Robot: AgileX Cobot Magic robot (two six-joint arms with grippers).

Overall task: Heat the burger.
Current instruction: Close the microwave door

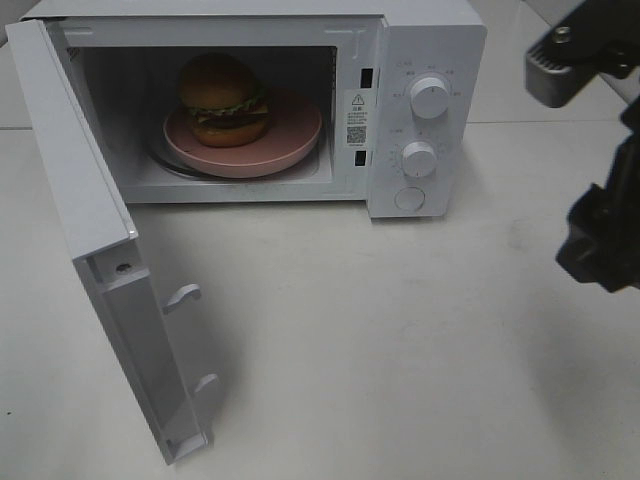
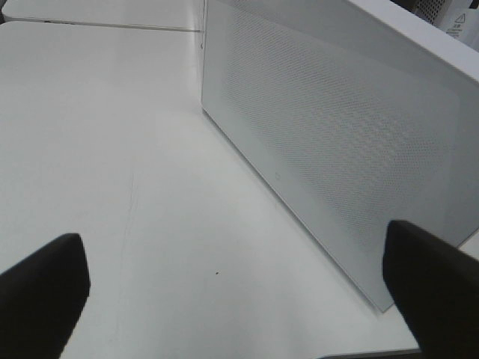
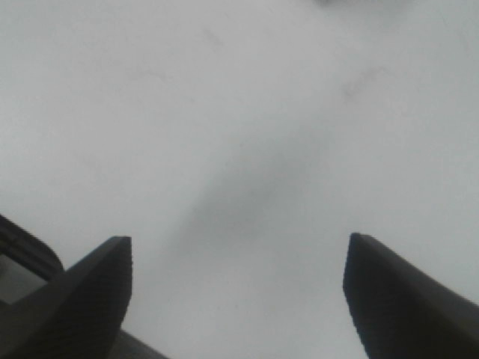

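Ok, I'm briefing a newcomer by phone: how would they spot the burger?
Find the white microwave with its door swung open. Inside sits a pink plate, and the burger stands on it: the only tall, brown-bunned thing there.

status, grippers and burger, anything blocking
Left gripper open, empty, by the door, outer side; right gripper open, empty, over the table. Burger on the pink plate inside the microwave. Door wide open, nothing blocking it.

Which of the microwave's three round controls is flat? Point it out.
The button at the bottom. It sits flush with the panel; the upper knob and lower knob stick out.
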